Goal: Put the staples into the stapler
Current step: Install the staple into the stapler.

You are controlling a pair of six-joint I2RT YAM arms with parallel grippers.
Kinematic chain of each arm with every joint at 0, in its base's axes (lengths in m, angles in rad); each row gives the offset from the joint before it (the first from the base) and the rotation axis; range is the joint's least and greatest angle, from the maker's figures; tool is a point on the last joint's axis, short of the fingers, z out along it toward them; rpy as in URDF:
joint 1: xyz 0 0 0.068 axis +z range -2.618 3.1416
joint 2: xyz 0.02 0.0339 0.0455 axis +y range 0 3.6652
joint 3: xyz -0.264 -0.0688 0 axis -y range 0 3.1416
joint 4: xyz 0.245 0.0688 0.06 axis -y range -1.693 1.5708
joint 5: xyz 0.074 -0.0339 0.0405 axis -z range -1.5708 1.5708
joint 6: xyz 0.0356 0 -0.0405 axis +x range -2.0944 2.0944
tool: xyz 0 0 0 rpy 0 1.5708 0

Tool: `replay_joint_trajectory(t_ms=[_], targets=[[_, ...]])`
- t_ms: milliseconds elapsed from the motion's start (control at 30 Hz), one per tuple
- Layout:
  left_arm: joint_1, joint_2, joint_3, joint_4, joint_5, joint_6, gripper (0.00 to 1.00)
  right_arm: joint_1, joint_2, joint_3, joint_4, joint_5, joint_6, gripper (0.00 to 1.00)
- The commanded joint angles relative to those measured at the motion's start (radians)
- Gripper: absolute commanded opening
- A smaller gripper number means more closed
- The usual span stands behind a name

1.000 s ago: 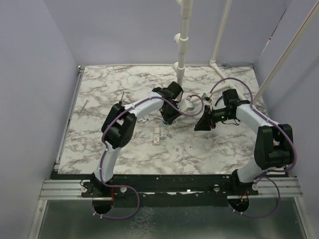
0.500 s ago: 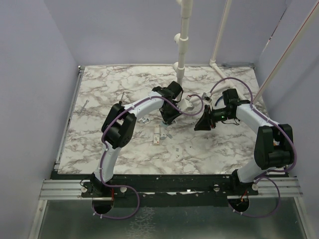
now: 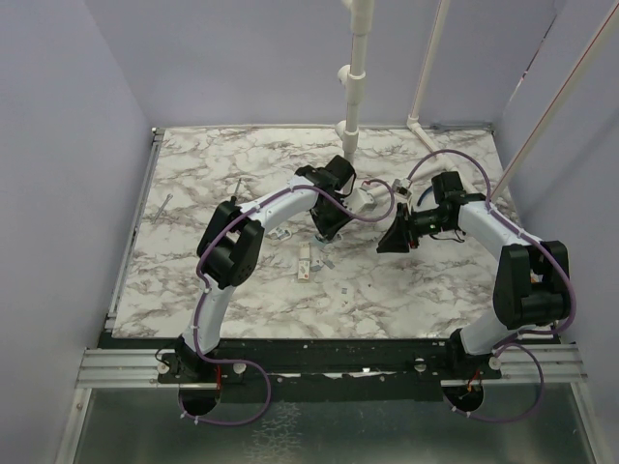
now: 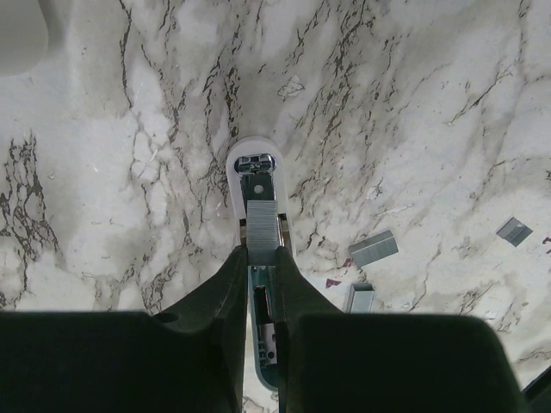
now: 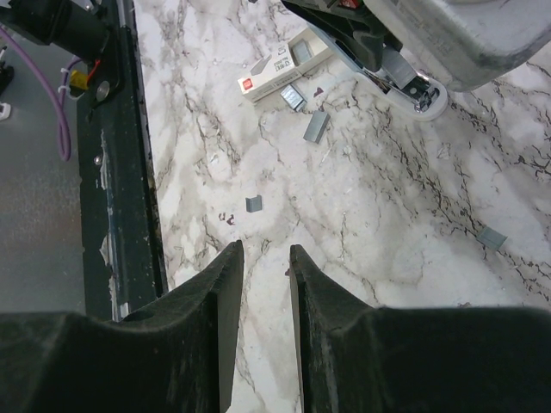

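The stapler (image 4: 237, 168) lies on the marble desk (image 4: 413, 103) about midway across it, its white rounded end with the small metal plate pointing away from the left arm. A teal part shows further back along its body, in the narrow slot between the fingers. The staples (image 4: 261, 225), a short grey ridged strip, sit lengthwise on top of the stapler, lined up with its body. The left gripper (image 4: 261, 256) comes down over them from above, its two dark fingers drawn close together and pinching the near end of the strip, one finger on each side.

The right gripper (image 5: 265, 258) hangs above bare marble just to the right of the stapler. Its fingers are parted by a narrow gap with nothing between them, and they touch nothing.

A small white oblong box (image 5: 280, 67) with a red mark lies on the desk just beside the stapler, on its near side. Several short loose bits of staple strip (image 5: 316, 126) are scattered round about, some next to the box and others well apart on the open marble.
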Motion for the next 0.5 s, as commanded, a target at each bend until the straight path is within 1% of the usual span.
replay_joint_trajectory(t_ms=[0, 467], targets=[[-0.007, -0.010, 0.042, -0.017, 0.020, -0.055, 0.00, 0.002, 0.002, 0.022, -0.013, -0.019, -0.025, 0.32], [-0.007, 0.023, 0.056, -0.029, 0.012, -0.107, 0.00, 0.002, 0.002, 0.022, -0.013, -0.017, -0.025, 0.32]])
